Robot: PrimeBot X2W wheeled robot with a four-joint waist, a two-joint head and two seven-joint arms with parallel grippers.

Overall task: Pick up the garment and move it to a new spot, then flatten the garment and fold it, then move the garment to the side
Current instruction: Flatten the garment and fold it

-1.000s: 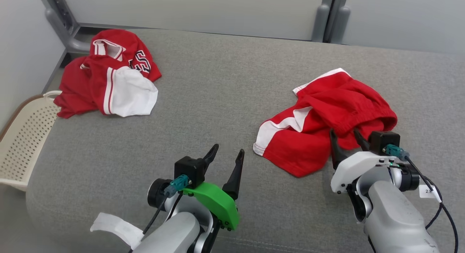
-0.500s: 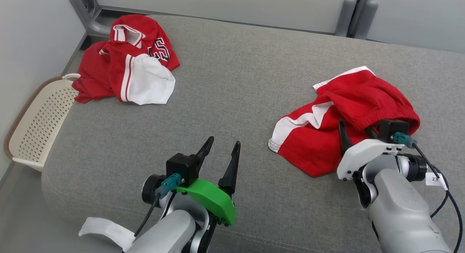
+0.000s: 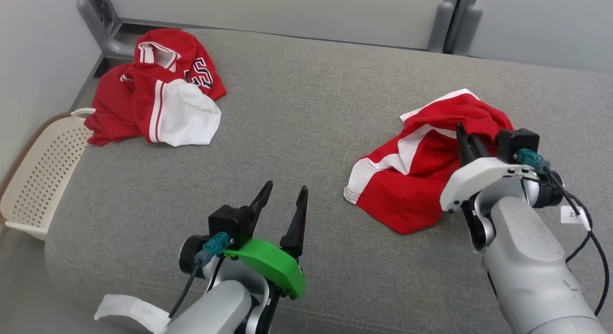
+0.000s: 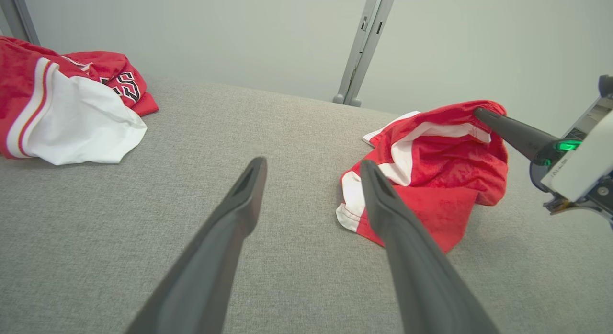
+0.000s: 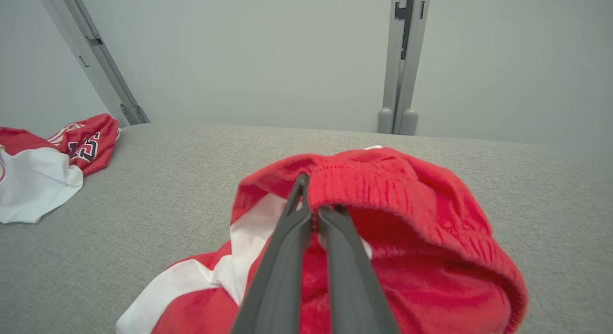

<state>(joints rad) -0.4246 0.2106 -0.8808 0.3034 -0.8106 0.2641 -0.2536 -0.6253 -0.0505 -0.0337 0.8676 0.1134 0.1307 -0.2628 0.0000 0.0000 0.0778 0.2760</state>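
the garment [image 3: 407, 180] lies crumpled on the right half of the table [image 3: 297, 118], its right edge raised off the surface. the right hand [image 3: 467, 132] is at the garment's right side, fingers pinched together on that raised edge. the left hand [image 3: 285, 189] hovers over the near middle of the table, left of the garment and apart from it. a jersey [image 3: 158, 99] lies heaped at the far left corner. a basket [image 3: 38, 180] sits beside the table's left edge, lower down. behind the far edge stand a left post [image 3: 96, 22] and a right post [image 3: 448, 22], with a wall [image 3: 287, 8] between them.

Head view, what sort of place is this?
Likely an indoor laundry-folding test setup: a grey padded bench, crumpled red shorts and jersey on it, a basket beside it, plain panels behind.
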